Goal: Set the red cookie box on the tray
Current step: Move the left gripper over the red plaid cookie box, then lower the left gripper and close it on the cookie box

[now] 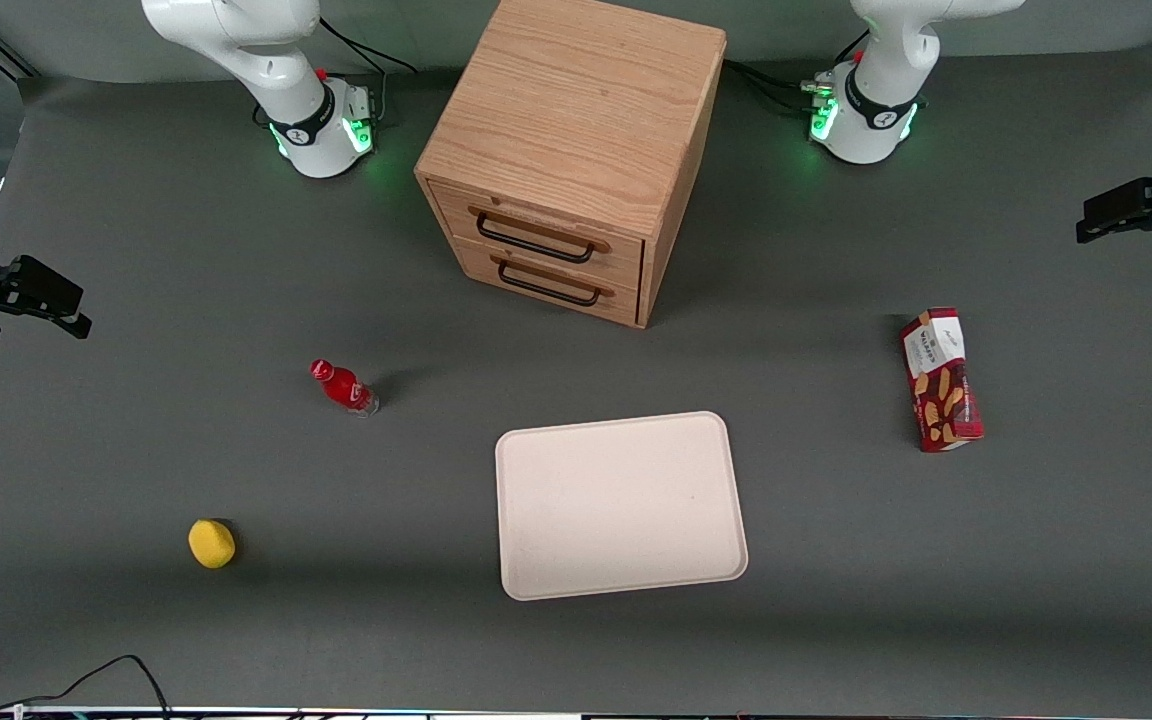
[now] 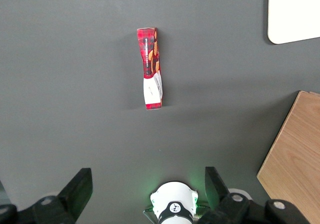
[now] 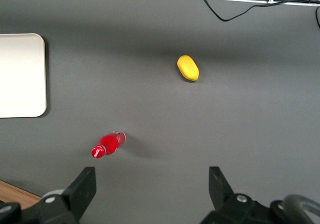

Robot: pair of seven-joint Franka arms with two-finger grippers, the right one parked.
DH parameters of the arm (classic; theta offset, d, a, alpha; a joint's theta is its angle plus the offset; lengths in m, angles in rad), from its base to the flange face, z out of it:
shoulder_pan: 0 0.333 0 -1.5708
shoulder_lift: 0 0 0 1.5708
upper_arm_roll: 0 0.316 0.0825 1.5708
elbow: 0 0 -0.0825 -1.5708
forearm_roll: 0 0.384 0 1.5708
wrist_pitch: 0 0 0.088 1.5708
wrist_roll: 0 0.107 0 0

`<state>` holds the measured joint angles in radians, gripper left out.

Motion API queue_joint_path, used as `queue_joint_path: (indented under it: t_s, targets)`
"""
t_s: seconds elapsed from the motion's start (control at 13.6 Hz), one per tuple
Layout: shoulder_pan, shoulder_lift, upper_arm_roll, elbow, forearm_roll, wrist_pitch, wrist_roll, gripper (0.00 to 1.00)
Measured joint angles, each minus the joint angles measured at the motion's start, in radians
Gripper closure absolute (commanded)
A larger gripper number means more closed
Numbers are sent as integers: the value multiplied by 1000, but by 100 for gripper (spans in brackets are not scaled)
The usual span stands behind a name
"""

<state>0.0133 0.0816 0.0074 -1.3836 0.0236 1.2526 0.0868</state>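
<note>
Hovering gripper [image 2: 145,194], jaws spread, half cropped

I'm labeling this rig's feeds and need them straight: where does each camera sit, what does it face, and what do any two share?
Front view: high, facing both arm bases, looking down on the table, drawer cabinet, tray and red cookie box; the gripper hangs open toward the working arm's end.
Left wrist view: on the working arm, looking down past its open fingers at the box, standing on the table, untouched.
Right wrist view: on the parked arm, over the red bottle and yellow object.
Shared: a tray corner shows in both wrist views.
</note>
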Motion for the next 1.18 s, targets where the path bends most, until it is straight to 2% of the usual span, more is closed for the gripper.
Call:
queue_joint_path:
  t_s: [0.37,0.51,0.66,0.96,1.18]
  targets:
    - [1,17,3,-10,6,0,0,0]
    - [1,27,4,-95,11,74,0,0]
    - [2,23,8,-274,13,256,0,0]
    - [7,-14,17,-687,14,755,0,0]
    - [10,10,20,-892,14,1122,1,0]
